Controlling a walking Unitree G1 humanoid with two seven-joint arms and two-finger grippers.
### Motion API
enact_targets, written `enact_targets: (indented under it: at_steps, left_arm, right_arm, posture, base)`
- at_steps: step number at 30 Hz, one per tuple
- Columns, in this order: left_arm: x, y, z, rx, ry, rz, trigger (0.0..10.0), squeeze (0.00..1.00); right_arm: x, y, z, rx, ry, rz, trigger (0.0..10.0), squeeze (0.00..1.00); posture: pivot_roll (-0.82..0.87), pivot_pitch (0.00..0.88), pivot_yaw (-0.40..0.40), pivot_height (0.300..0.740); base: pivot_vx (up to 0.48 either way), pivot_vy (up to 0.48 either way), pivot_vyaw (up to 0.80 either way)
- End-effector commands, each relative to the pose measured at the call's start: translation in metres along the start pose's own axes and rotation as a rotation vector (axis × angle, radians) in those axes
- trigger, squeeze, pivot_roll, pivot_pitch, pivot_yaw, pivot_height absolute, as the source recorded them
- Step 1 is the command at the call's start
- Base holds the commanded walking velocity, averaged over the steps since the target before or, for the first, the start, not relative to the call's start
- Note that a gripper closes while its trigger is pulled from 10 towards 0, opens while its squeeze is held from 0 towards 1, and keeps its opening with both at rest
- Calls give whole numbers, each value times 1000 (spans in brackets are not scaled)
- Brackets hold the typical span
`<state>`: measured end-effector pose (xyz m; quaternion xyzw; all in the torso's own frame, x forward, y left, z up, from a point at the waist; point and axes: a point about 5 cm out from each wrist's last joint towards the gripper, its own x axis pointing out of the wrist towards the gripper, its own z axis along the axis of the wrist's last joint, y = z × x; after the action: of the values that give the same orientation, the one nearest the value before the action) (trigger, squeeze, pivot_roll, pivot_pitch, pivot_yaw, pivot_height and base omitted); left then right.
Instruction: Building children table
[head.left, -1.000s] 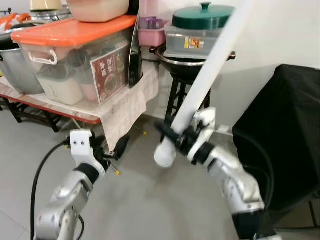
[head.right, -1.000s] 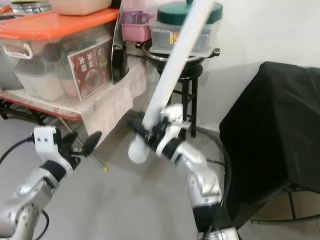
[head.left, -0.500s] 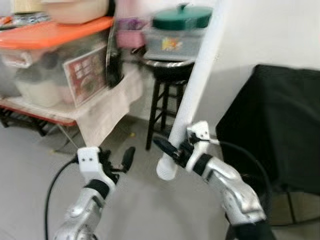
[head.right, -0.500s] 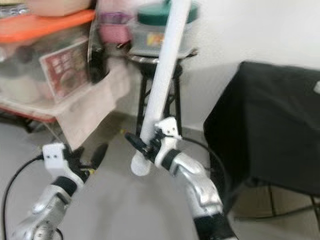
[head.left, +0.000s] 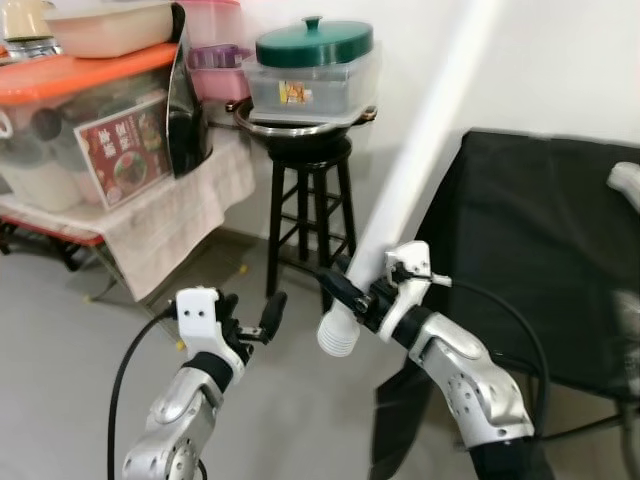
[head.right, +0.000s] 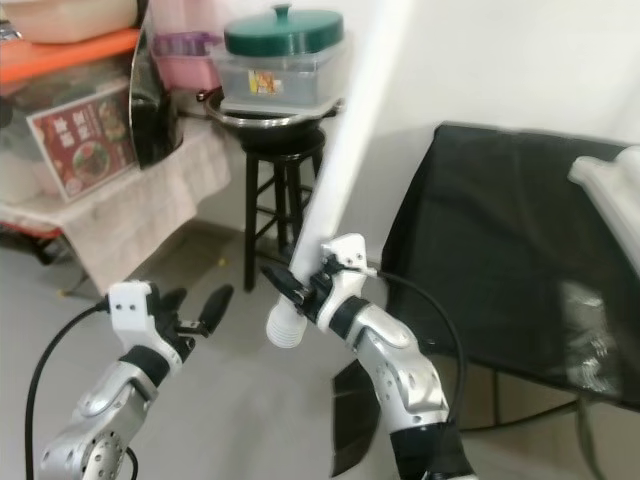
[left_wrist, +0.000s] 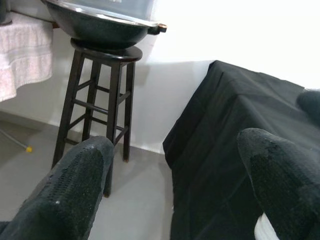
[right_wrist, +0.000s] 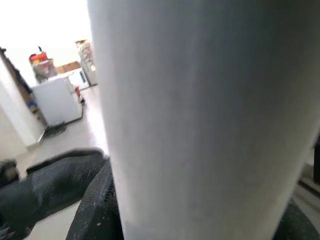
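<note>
A long white table leg slants up from waist height toward the upper right, its ribbed lower end pointing at the floor. My right gripper is shut on it just above that end. The right wrist view looks close along the white leg, with a black finger beside it. My left gripper hovers open to the left of the leg, a short way off and not touching it. In the left wrist view its fingers are spread with nothing between them.
A table draped in black cloth stands at the right, with a white object on it. A dark stool ahead carries a wok and a green-lidded container. At the left is a cloth-covered table with an orange-lidded box. Grey floor lies below.
The whole view has swung right, bringing the black-draped table in and pushing the left table aside. The right gripper keeps hold of the white leg; the left stays open.
</note>
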<state>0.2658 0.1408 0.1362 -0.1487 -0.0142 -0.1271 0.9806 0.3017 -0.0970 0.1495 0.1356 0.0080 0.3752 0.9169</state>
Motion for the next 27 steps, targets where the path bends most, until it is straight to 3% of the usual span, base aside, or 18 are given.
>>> enact_targets:
  at_steps: [1, 27]
  left_arm:
    - [-3, 6, -6, 8, 27, 22, 10000, 0]
    - [0, 8, -2, 9, 22, 14, 10000, 0]
  right_arm:
    - [5, 4, 1, -2, 5, 20, 10000, 0]
    - [9, 4, 6, 29, -13, 33, 10000, 0]
  posture:
    - [-45, 0, 18, 740]
    - [-51, 0, 21, 740]
  base:
    - [0, -480, 0]
    - [0, -480, 0]
